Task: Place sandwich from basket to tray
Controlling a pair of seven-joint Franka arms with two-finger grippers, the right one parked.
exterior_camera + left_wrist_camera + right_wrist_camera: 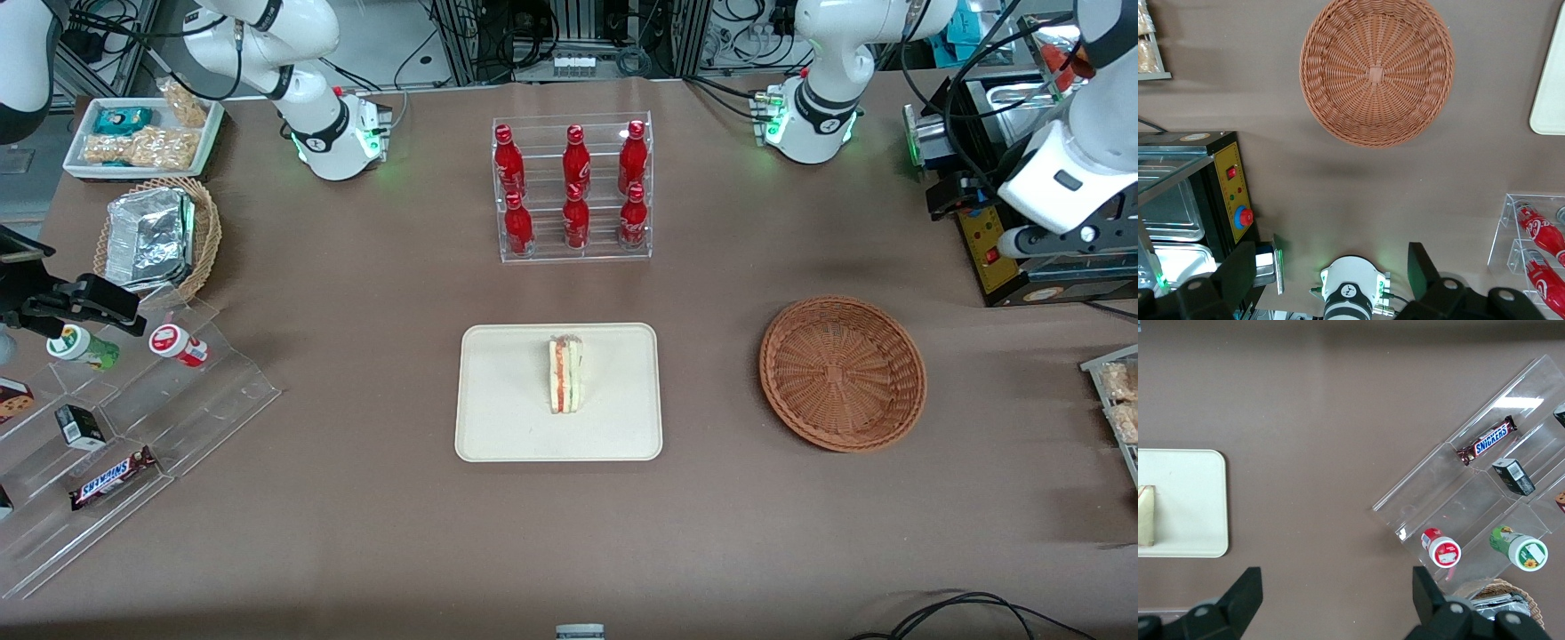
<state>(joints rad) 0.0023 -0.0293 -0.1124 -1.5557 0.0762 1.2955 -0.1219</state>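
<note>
The sandwich stands on its edge on the cream tray, in its middle; it also shows in the right wrist view on the tray. The reddish-brown basket is empty and sits beside the tray, toward the working arm's end. My left gripper is open and empty. It hangs high above the table, over the stretch between the basket and the arm's base, apart from both. A corner of the tray shows in the left wrist view. The left arm is raised at the table's working-arm end.
A clear rack of red bottles stands farther from the front camera than the tray. A black control box with a red button sits near the working arm's base. A foil-filled tan basket, a snack tray and a clear stepped shelf lie toward the parked arm's end.
</note>
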